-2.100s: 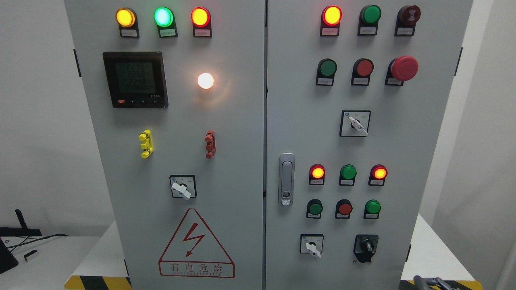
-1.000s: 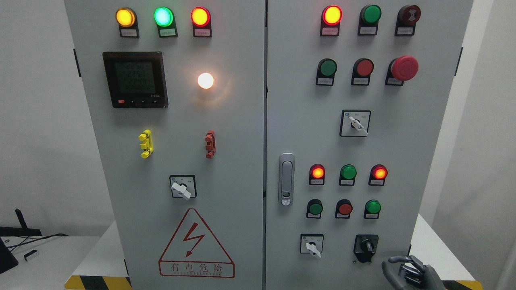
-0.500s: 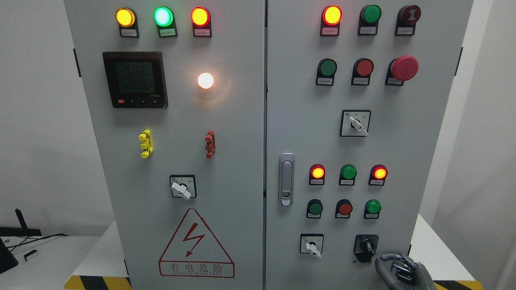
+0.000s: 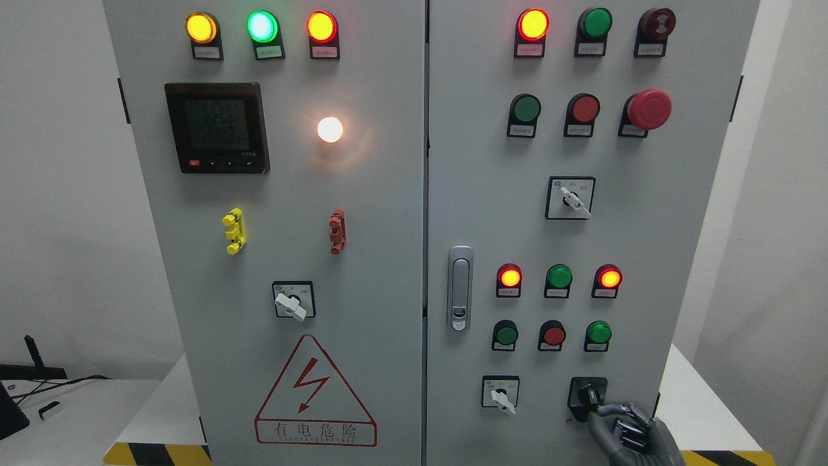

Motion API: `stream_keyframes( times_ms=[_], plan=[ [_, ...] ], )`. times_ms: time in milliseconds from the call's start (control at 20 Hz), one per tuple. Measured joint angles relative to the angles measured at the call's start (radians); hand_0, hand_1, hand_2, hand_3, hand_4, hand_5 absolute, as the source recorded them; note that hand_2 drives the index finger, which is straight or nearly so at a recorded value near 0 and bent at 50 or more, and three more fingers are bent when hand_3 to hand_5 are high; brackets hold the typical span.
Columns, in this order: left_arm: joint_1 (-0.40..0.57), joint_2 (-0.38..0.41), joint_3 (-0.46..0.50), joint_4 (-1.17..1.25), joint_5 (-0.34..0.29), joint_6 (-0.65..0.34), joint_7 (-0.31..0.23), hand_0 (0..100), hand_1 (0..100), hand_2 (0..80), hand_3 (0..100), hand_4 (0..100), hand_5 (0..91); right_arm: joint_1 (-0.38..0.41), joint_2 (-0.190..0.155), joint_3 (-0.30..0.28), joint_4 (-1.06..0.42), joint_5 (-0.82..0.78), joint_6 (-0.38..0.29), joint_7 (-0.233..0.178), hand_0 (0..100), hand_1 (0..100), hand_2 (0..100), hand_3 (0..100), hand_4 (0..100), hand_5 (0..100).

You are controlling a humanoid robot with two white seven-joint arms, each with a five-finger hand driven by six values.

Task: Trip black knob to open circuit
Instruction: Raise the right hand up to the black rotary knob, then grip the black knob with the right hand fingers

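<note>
We are facing a grey cabinet with two doors covered in lamps, buttons and switches. The black knob is sitting at the lower right of the right door, right of a white switch and below a green button. Our right hand is reaching up from the bottom right edge, its dark fingers partly curled, with the fingertips at the knob's lower right edge. We cannot tell whether they are gripping it. Our left hand is out of view.
</note>
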Motion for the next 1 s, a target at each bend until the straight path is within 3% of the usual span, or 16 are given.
stream_keyframes(
  times_ms=[1000],
  plan=[
    [0.0,0.0,0.0,0.0,0.0,0.0,0.0,12,39,0.0,0,0,0.0,-0.001,0.017,0.011,-0.001,-0.001,-0.001,0.002,45,83,51,100,98,92]
  ],
)
